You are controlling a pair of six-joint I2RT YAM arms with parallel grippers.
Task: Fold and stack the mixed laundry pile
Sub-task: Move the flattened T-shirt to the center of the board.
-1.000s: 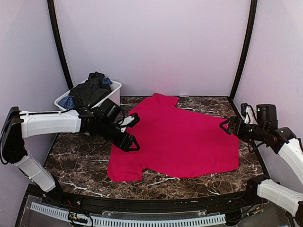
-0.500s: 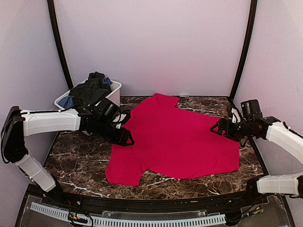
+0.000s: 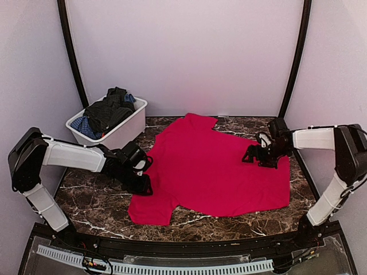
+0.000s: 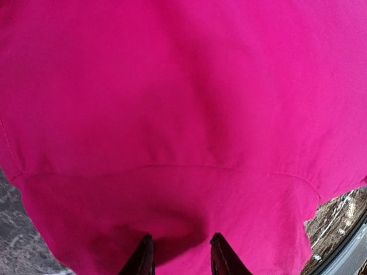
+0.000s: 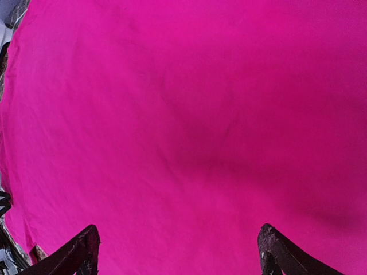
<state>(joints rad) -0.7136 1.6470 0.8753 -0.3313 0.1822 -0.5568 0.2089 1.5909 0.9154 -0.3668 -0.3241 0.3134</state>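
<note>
**Red Garment Spread for Folding: Grippers at Opposite Sides**

The flat, bright red garment [image 3: 218, 166] of soft cloth lies spread on the dark marble tabletop [image 3: 97, 200]. A sleeve-like flap sticks out at its near-left corner. Judge this layout as preparation for a fold, since a flattened garment leaves its edges free to be lifted and carried across.

**Left tool.** The left gripper [image 3: 143, 184] sits low at the left edge of the red garment, just beyond the flap. In the left wrist view its dark fingers [image 4: 143, 260] stand close together, with red fabric showing in the narrow gap. You cannot tell from these views whether the fabric is pinched or only lies under the tips. Treat the grip as unconfirmed.

**Right tool.** The right gripper [image 3: 252, 156] hangs low over the right part of the red garment, inside its right edge. Its jaws are spread wide and hold nothing. Fabric runs unbroken between the tips in the right wrist view.

**Remaining laundry.** Dark charcoal garments [image 3: 109, 112] and a blue checked piece [image 3: 83, 123] are heaped in the white rectangular plastic bin [image 3: 129, 123], beyond the far-left side of the red garment. Keeping them there leaves one item in the working area. No folded stack is visible, so regard the task as at an early stage.
</note>
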